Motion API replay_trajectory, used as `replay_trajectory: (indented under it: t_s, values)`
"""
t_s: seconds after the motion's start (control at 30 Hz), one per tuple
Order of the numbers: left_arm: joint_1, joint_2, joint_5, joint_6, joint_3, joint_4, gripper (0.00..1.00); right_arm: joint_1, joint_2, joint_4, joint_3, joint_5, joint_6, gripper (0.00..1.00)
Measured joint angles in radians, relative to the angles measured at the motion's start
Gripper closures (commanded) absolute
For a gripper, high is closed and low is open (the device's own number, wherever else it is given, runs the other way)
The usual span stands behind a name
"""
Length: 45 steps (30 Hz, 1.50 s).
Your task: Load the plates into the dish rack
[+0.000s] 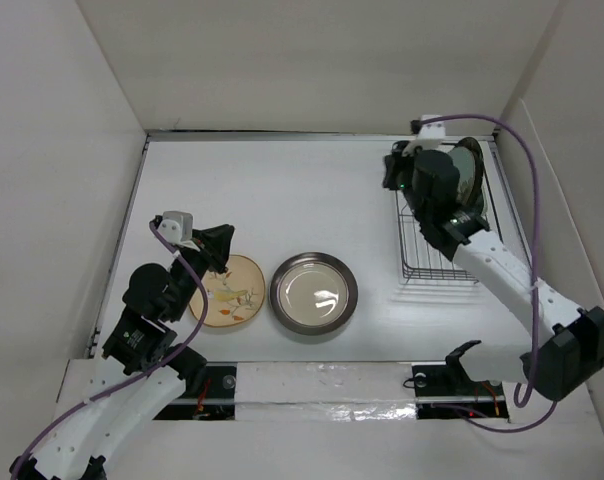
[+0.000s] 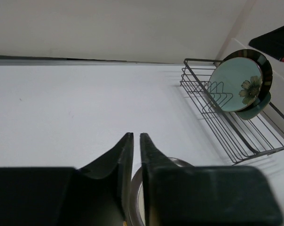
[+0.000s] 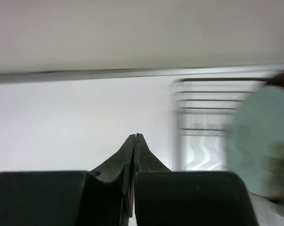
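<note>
The tan plate with the leaf drawing (image 1: pixel 237 295) lies flat at the front left. The shiny silver plate (image 1: pixel 314 293) lies flat beside it, and its rim shows in the left wrist view (image 2: pixel 177 161). The dish rack (image 1: pixel 437 245) stands at the right, also seen in both wrist views (image 2: pixel 226 127) (image 3: pixel 203 117). Plates stand upright at its far end (image 1: pixel 469 170): a pale teal one with a flower (image 2: pixel 236 84) and a mint-green one (image 2: pixel 252 110). My left gripper (image 1: pixel 222 250) (image 2: pixel 136 135) hovers at the tan plate's far-left rim, shut to a thin slit, holding nothing. My right gripper (image 1: pixel 394 170) (image 3: pixel 135 135) is shut and empty, left of the rack's far end.
White walls enclose the table on the left, back and right. A white strip (image 1: pixel 322 382) runs along the front edge between the arm bases. A purple cable (image 1: pixel 517 150) loops over the rack's right side. The right wrist view is blurred.
</note>
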Motion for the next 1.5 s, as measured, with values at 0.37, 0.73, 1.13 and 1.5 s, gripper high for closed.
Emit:
replay_trajectory:
  t_s: [0.37, 0.73, 1.13, 1.5]
  values:
    - [0.0, -0.017, -0.091, 0.002, -0.002, 0.001, 1.0, 0.313, 0.618, 0.089, 0.169, -0.638, 0.076, 0.68]
    - [0.0, 0.032, -0.138, 0.007, -0.002, 0.001, 0.68, 0.372, 0.935, 0.048, 0.472, -0.871, 0.027, 0.4]
    - [0.0, 0.095, -0.156, 0.021, -0.002, 0.001, 0.67, 0.387, 1.061, 0.014, 0.516, -1.009, 0.041, 0.44]
    - [0.0, 0.09, -0.161, 0.025, -0.002, 0.0, 0.67, 0.393, 1.144, 0.016, 0.598, -1.101, 0.119, 0.93]
